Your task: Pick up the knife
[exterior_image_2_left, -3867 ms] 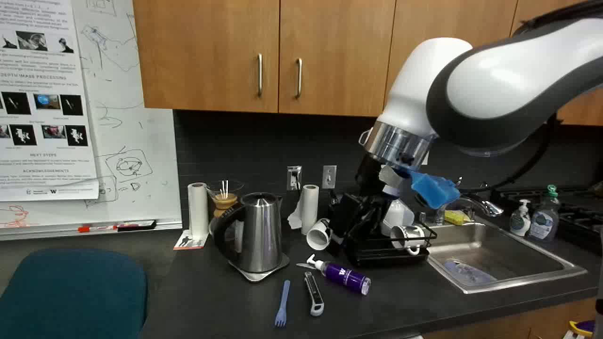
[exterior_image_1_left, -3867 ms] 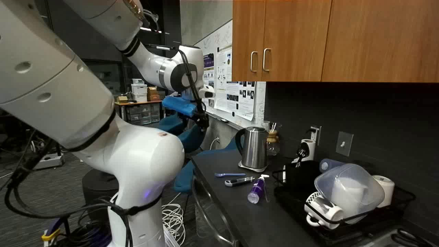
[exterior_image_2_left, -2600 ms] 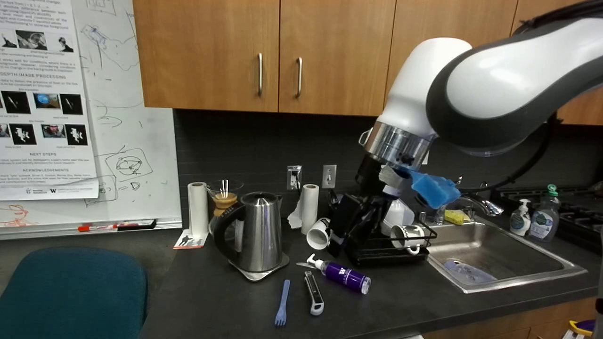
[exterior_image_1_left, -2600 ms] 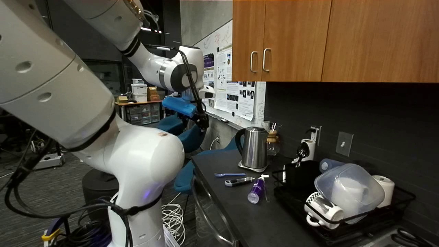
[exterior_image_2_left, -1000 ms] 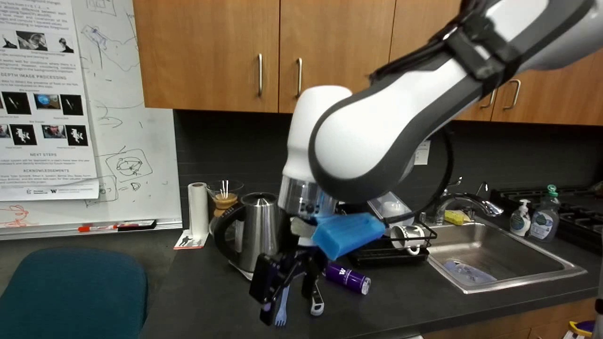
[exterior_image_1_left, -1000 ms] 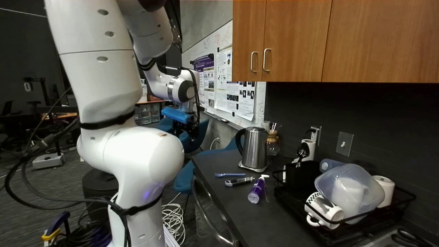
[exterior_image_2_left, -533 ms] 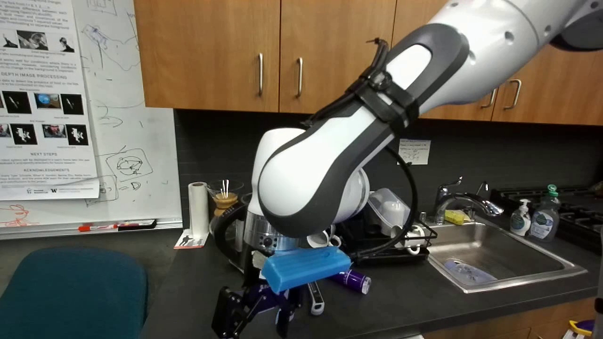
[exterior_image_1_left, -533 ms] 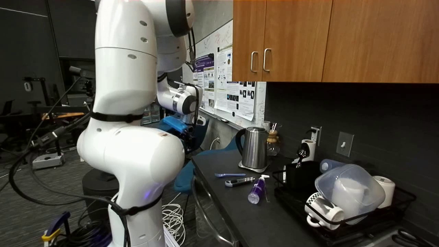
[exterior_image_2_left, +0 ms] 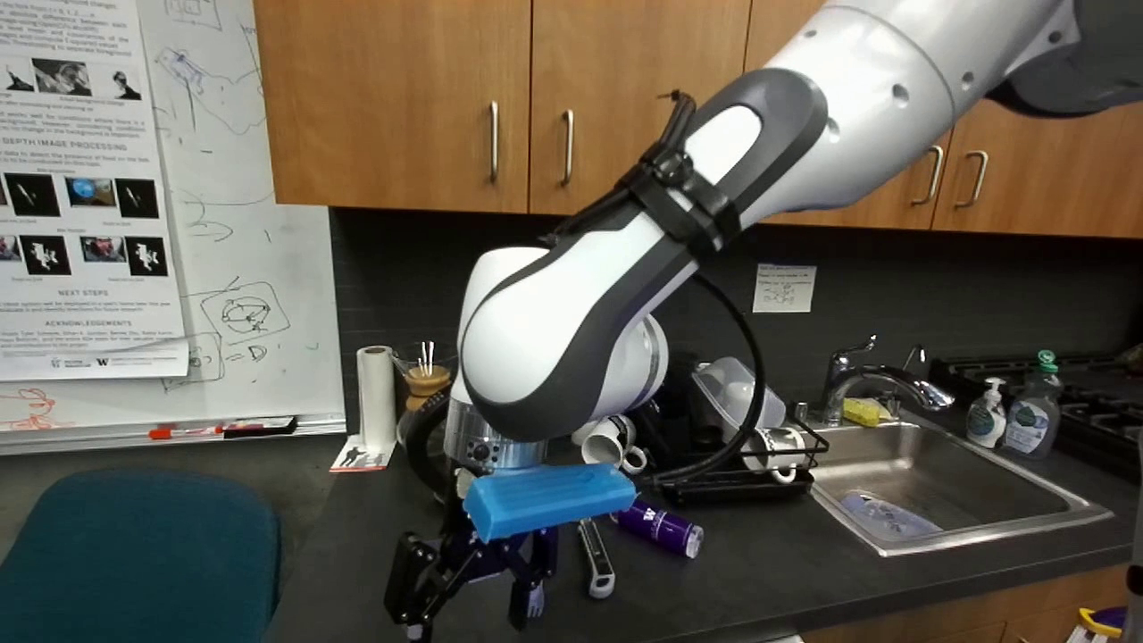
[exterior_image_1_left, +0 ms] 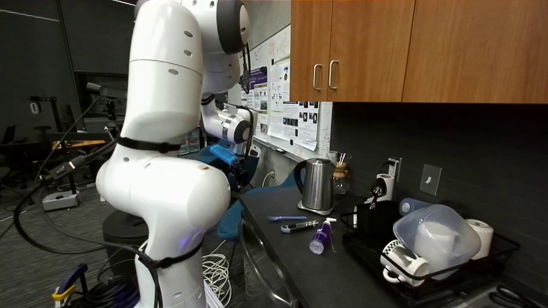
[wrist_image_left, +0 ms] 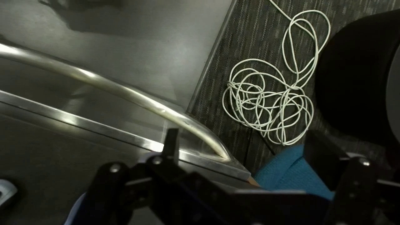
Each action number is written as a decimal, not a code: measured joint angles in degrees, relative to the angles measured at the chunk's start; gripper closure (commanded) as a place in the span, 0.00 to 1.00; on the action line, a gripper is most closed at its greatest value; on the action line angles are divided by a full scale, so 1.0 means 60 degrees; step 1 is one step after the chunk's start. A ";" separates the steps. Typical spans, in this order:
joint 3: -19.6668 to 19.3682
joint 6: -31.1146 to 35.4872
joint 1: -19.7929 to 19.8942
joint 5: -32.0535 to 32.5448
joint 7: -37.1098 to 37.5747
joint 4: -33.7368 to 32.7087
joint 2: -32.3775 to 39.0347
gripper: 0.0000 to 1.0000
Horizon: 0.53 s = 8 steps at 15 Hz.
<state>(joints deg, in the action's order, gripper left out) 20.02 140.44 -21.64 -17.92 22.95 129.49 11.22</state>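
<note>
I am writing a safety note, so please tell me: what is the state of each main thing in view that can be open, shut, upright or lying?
Hand, open
Utility knife, lying; open or shut, I cannot tell
Fork, lying
Purple pump bottle, lying on its side
Kettle, upright
Cabinet doors, shut
Checkered mug, tipped on its side
Green-capped bottle, upright
White paper roll, upright

On your dark desk (exterior_image_1_left: 325, 276) lie a purple-blue fork (exterior_image_1_left: 287, 217), a cutter knife (exterior_image_1_left: 299, 226) near it, and a purple pump bottle (exterior_image_1_left: 321, 237) on its side. You also have standing there the pale kettle base (exterior_image_1_left: 315, 211) and the black dish rack (exterior_image_2_left: 750, 488).
</note>
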 measured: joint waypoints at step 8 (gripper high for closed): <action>-0.0821 -0.0759 0.0025 0.0930 0.0743 -0.0340 0.0741 0.00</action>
<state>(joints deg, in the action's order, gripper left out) 15.10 135.88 -21.48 -12.34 27.41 127.45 15.67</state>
